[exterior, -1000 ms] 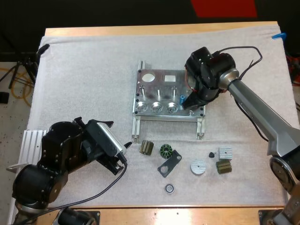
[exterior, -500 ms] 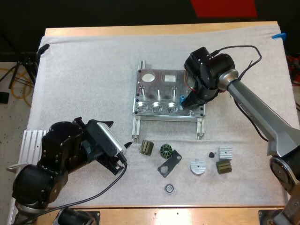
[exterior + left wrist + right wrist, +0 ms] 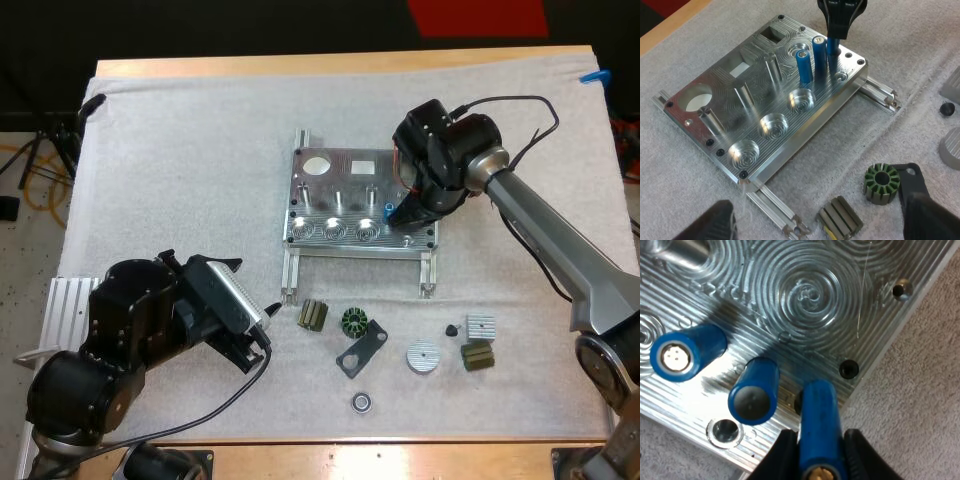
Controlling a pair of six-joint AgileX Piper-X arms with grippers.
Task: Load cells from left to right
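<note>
The right gripper [image 3: 817, 455] is clamped on a blue cell [image 3: 817, 410] held upright. Its lower end is just over the hole [image 3: 799, 402] at the metal plate's [image 3: 805, 290] near right corner, beside two standing cells [image 3: 803, 65]. The left gripper [image 3: 264, 328], fingers apart, rests well away at the mat's [image 3: 180, 150] near left corner.

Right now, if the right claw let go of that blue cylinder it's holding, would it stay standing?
Likely tips: the smooth blue cylindrical cell in the right claw is tall and narrow, and I can't tell whether it's seated in the ridged metal fixture. Being round, it would probably roll once down.
</note>
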